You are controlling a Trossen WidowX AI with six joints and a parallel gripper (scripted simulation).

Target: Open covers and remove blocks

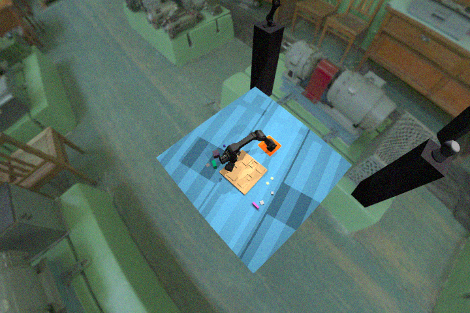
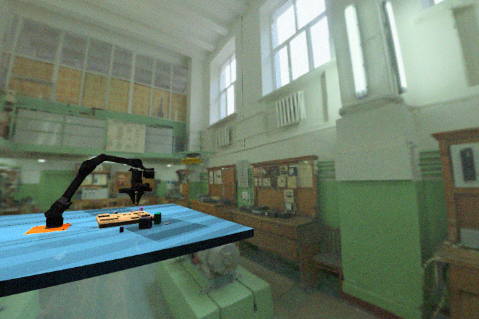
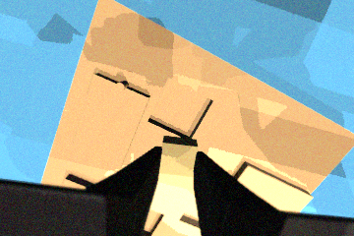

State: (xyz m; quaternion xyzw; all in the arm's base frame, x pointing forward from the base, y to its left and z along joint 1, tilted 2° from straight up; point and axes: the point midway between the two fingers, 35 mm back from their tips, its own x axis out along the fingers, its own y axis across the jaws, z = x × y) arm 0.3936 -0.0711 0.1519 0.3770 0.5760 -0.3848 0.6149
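Note:
The tan puzzle board [image 1: 245, 188] [image 2: 108, 224] [image 3: 111, 123] lies flat on the table. My gripper [image 2: 136, 203] [image 3: 178, 155] is shut on a small pale yellow block [image 3: 179, 164] and holds it in the air above the board. A square recess with dark edges shows just beyond the block in the wrist view. A slot with a dark round pin or knob [image 3: 125, 84] lies to its left. Two pale yellow blocks [image 1: 271, 178] [image 1: 267, 182] rest on the table beside the board. The fingers hide part of the board, and I cannot tell how every cover stands.
Around the board stand a green block [image 1: 213, 163] [image 2: 157, 218], a purple block [image 1: 216, 154] [image 2: 145, 222] and a small dark blue piece [image 1: 224, 145] [image 2: 121, 228]. A magenta bar [image 1: 255, 205] and two whitish pieces [image 1: 262, 202] [image 1: 272, 193] lie on the other side.

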